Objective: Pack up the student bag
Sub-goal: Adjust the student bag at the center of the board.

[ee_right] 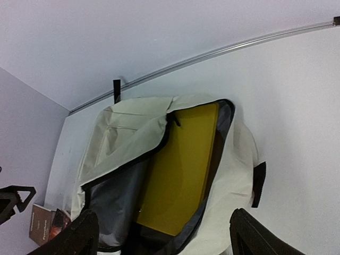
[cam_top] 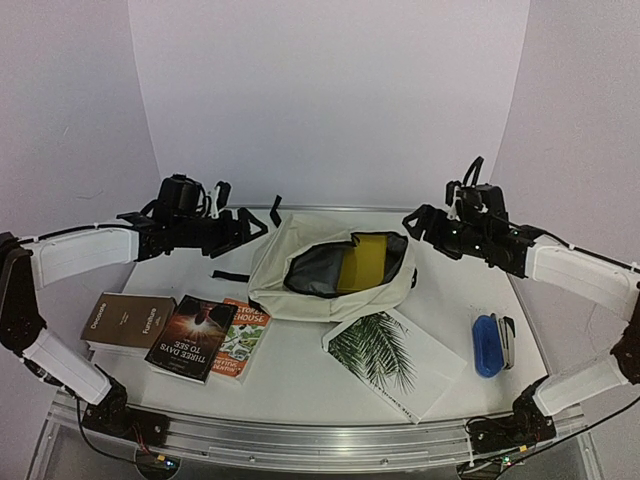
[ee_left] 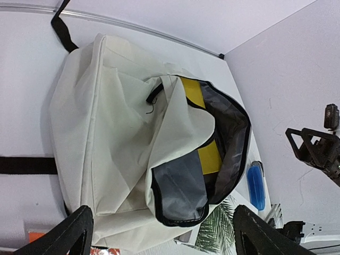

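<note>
student bag (cam_top: 272,278) unzipped | books (cam_top: 190,338) left, blue case (cam_top: 486,346) right | left pincer (cam_top: 252,225), right pincer (cam_top: 416,225) apart

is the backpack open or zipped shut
Open: the student bag gapes wide, showing grey lining and a flat yellow item inside.

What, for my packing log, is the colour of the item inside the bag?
The item is yellow, clearest in the right wrist view.

Wide-open mouth of the student bag (cam_top: 300,300), yellow book (cam_top: 362,260) filling its right half.
</note>
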Tool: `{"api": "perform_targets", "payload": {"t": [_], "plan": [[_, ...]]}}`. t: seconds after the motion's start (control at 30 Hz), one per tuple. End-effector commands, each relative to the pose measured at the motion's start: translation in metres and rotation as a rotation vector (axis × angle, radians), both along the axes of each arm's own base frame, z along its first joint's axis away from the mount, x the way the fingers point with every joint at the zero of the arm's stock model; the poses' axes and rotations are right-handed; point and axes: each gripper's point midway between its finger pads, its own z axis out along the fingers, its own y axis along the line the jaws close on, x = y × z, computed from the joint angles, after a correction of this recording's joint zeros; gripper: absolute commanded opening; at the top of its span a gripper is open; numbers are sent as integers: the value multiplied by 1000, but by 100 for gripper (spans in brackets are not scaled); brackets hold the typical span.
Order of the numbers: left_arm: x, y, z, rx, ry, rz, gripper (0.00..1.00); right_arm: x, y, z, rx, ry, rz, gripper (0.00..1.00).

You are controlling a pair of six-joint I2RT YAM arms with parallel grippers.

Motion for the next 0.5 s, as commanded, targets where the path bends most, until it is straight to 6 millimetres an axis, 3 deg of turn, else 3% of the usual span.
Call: {"api": "perform_targets", "payload": {"t": [0.0, 0.23, 0.47], "plan": [[-13, 39, -28, 92, 95, 83, 93, -29, 35, 18, 136, -1, 148, 85], [-21, 105, -49, 55, 192, 228, 97, -64, 89, 32, 299, -2, 295, 82], [-43, 132, -67, 82, 267, 310, 96, -96, 155, 14, 391, 63, 402, 74]]}}
